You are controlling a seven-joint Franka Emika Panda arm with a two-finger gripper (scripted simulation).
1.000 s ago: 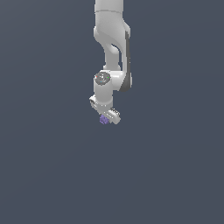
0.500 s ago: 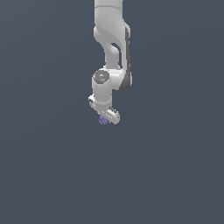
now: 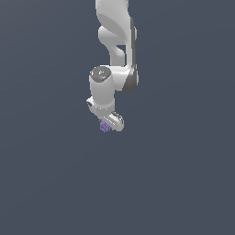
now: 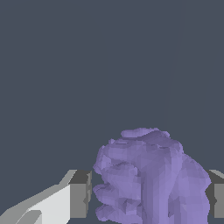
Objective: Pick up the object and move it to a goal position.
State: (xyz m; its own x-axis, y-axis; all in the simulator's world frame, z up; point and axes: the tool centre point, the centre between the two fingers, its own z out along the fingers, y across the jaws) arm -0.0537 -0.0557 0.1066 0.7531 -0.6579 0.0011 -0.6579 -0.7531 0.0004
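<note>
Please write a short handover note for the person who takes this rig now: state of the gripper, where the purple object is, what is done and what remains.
Gripper: shut on the small knobbly purple-lavender lump; the wrist view shows a grey finger pad against each side of it.
Object: in the exterior view the lump sits at the tip of the white arm, below the wrist.
Done: the grasp looks made.
Left: carry it to the goal position. No goal marker shows in either view, and whether the lump is off the ground cannot be told.

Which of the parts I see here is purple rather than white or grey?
Only the knobbly purple lump, between the grey-tipped gripper fingers.
</note>
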